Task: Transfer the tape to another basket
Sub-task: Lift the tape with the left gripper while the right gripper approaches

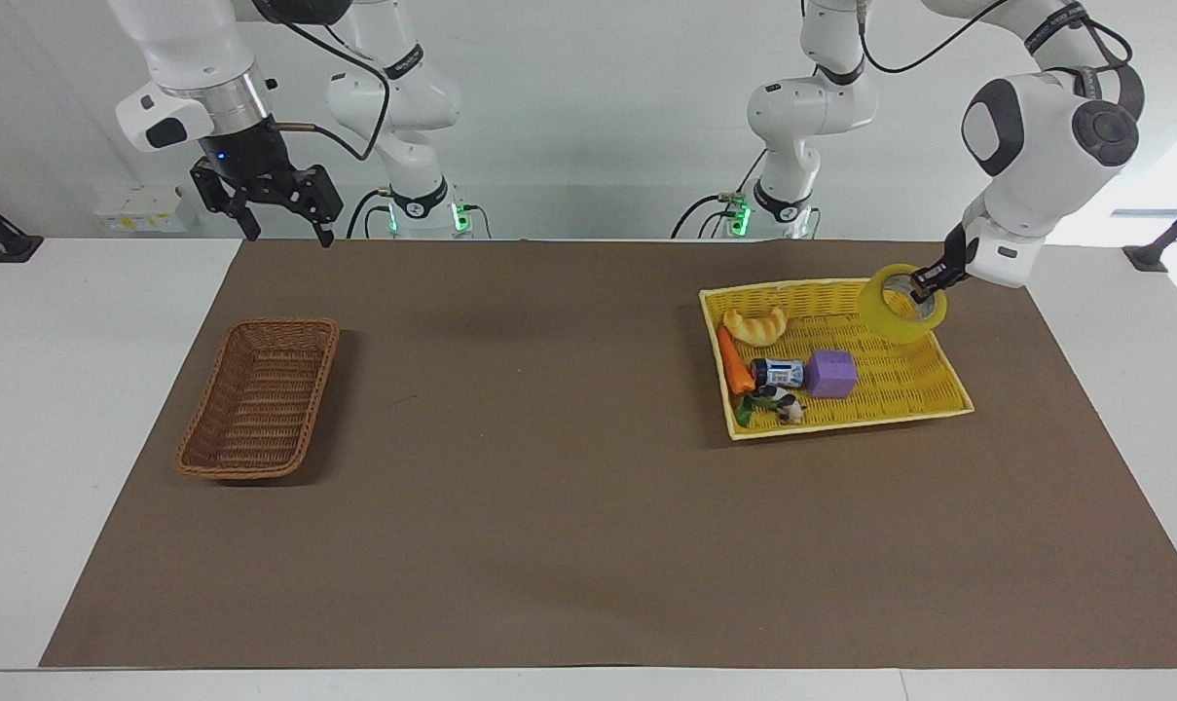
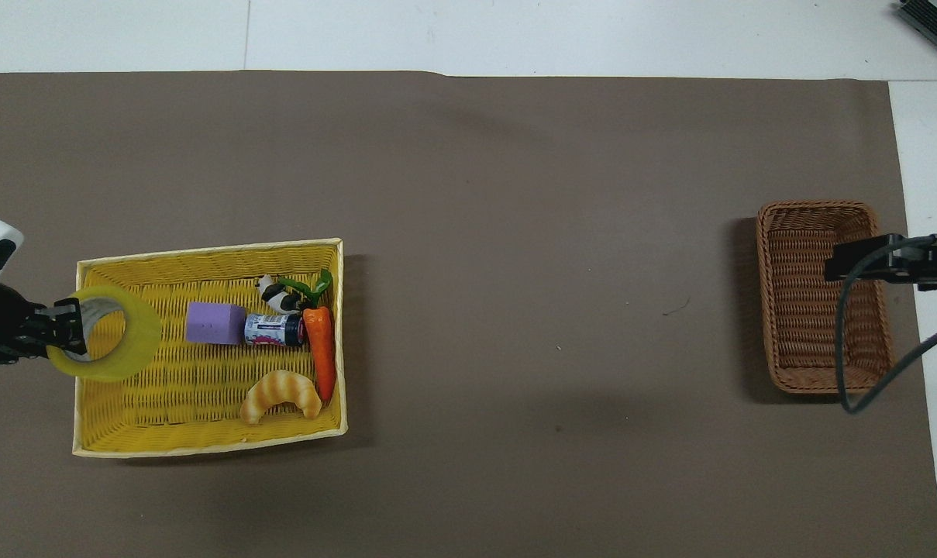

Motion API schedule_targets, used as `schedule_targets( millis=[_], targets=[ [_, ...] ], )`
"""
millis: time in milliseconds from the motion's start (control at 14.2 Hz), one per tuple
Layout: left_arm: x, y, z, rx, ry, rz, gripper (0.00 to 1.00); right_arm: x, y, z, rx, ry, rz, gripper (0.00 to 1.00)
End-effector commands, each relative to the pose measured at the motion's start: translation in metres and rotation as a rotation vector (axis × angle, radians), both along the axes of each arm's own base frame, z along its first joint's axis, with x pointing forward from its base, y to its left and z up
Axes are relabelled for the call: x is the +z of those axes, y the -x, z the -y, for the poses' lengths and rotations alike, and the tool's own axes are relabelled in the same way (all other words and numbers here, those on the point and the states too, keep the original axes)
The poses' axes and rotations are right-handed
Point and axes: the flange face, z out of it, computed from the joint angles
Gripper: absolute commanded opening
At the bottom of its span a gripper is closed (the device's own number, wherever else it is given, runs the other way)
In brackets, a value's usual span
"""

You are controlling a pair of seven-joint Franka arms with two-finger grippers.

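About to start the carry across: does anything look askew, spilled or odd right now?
Nothing stands out. The left gripper holds the tape by its rim, tilted, over the yellow tray. The other things lie in the tray, and the brown basket sits flat at the right arm's end. The right gripper waits open.
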Motion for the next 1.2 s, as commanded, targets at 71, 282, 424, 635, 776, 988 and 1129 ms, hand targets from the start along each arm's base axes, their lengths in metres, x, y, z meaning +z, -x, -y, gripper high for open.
schedule_targets(
  millis=[71, 282, 424, 635, 776, 988, 1129],
  targets=[
    [0.039, -0.034, 0.001, -0.137, 0.019, 0.020, 0.00, 0.001, 0.003, -0.050, 0.114, -0.082, 0.030, 1.00],
    [0.063, -0.040, 0.017, -0.150, 0.097, 0.077, 0.00, -0.007, 0.005, -0.099, 0.135, -0.202, 0.013, 1.00],
    [0.066, -0.040, 0.061, -0.225, 0.101, 0.067, 0.00, -0.015, 0.007, -0.132, 0.090, -0.256, 0.015, 1.00],
    [0.069, -0.035, 0.122, -0.341, 0.091, 0.066, 0.00, -0.024, 0.000, -0.165, -0.052, -0.405, -0.026, 1.00],
    [0.072, -0.026, 0.167, -0.414, 0.097, 0.068, 0.00, -0.031, -0.003, -0.190, -0.064, -0.436, -0.028, 1.00],
    [0.073, -0.014, 0.216, -0.385, 0.142, 0.079, 0.00, -0.042, -0.004, -0.218, -0.116, -0.532, -0.084, 1.00],
    [0.075, -0.007, 0.248, -0.334, 0.213, 0.095, 0.00, -0.053, -0.008, -0.229, -0.136, -0.594, -0.102, 1.00]
  ],
)
